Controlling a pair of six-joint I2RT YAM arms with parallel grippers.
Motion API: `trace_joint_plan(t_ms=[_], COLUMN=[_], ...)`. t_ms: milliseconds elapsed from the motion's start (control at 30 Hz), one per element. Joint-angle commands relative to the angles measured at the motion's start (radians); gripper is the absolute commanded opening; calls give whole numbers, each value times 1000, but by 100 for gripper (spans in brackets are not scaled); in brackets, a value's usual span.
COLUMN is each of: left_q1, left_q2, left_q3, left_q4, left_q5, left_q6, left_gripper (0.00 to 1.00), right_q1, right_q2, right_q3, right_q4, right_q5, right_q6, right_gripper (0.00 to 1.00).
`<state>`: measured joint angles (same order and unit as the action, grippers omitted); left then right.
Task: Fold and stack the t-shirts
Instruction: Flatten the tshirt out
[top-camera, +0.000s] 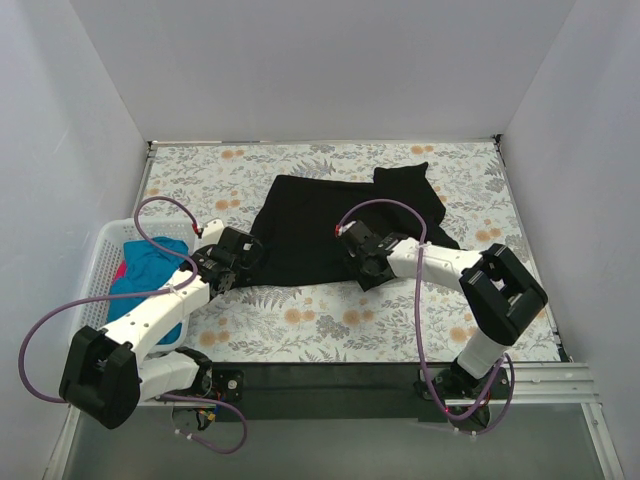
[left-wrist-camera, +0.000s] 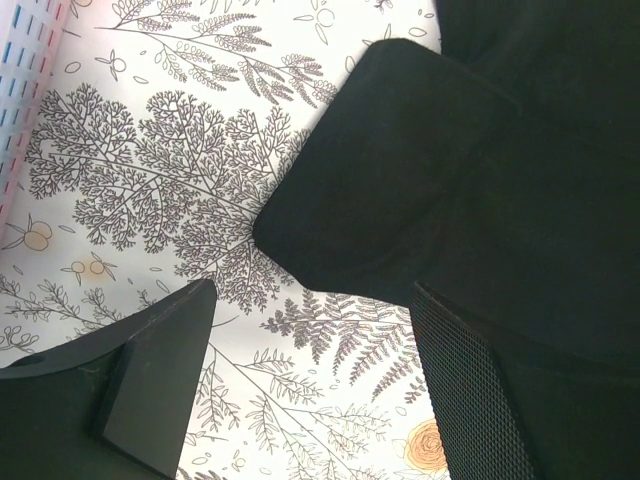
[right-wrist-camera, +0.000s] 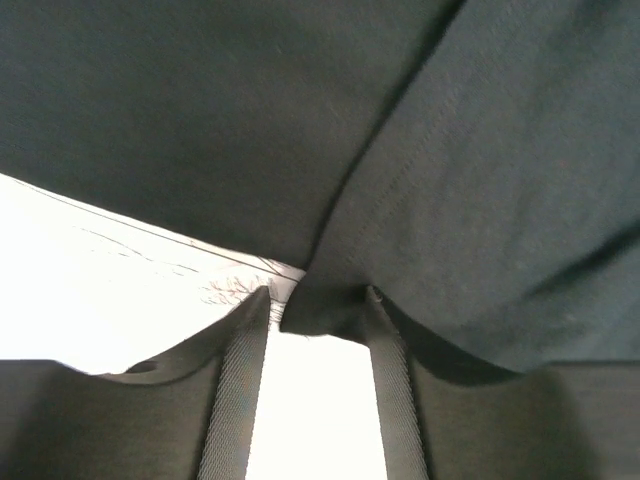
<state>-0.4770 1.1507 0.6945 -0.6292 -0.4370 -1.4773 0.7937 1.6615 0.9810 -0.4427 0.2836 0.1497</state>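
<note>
- Black t-shirt (top-camera: 320, 225) lies spread at centre frame in my top view.
- My left claw (left-wrist-camera: 310, 300) gapes wide, the shirt's corner just above it in frame.
- My right claw (right-wrist-camera: 320, 305) is closing on the lower hem.

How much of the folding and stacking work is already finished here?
Done: nothing looks folded or stacked yet. In hand: the black shirt lies spread; the right tool is closing on its near edge, and the left tool hangs open beside it. Left: fold it, then the teal shirt and pink cloth in the basket.
</note>
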Motion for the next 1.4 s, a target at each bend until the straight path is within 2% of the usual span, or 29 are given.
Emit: trace_joint_plan(t_ms=[0,33,67,100,167,200,400,600,667,767,800,900,1000,1100,1133,1267,1367], left_q1=[6,6,6,6,6,6,6,5,6,11,14,34,46,48,49,48,48], left_q2=[-17,-19,-20,-22,-26,-28,-39,-34,-19,24,43,168,263,401,543,665,754], left_q3=[-1,-1,-3,-1,-4,-3,-4,8,20,86,86,215,308,414,484,592,637], left_q4=[23,23,23,23,22,20,13,25,28,49,54,75,91,106,105,97,89], left_q5=[-43,-43,-43,-45,-48,-49,-69,-45,-37,-43,-43,-49,-37,-13,25,98,113], left_q6=[9,8,8,8,8,6,-8,-28,-34,-18,-9,28,63,94,110,120,126], left_gripper=[77,77,77,77,77,77,77,76,76,76,76,75,70,59,50,38,34], right_q1=[16,16,16,16,19,27,47,47,47,47,47,47,47,47,47,47,47], right_q2=[11,11,9,3,-9,-20,-256,-673,-747,-923,-924,-1083,-1147,-1192,-1218,-1229,-1237], right_q3=[31,31,33,33,42,47,25,-99,-140,-186,-195,-220,-231,-226,-214,-202,-199], right_q4=[-60,-62,-70,-76,-105,-120,-286,-427,-462,-491,-498,-536,-568,-626,-655,-663,-674], right_q5=[112,120,124,127,118,106,5,-214,-267,-346,-354,-347,-336,-302,-288,-258,-247], right_q6=[-12,-15,-16,-18,-21,-21,59,210,253,347,364,436,470,482,481,482,482], right_gripper=[46,36,30,16,3,1,1,1,1,1,1,1,1,1,1,1,1])
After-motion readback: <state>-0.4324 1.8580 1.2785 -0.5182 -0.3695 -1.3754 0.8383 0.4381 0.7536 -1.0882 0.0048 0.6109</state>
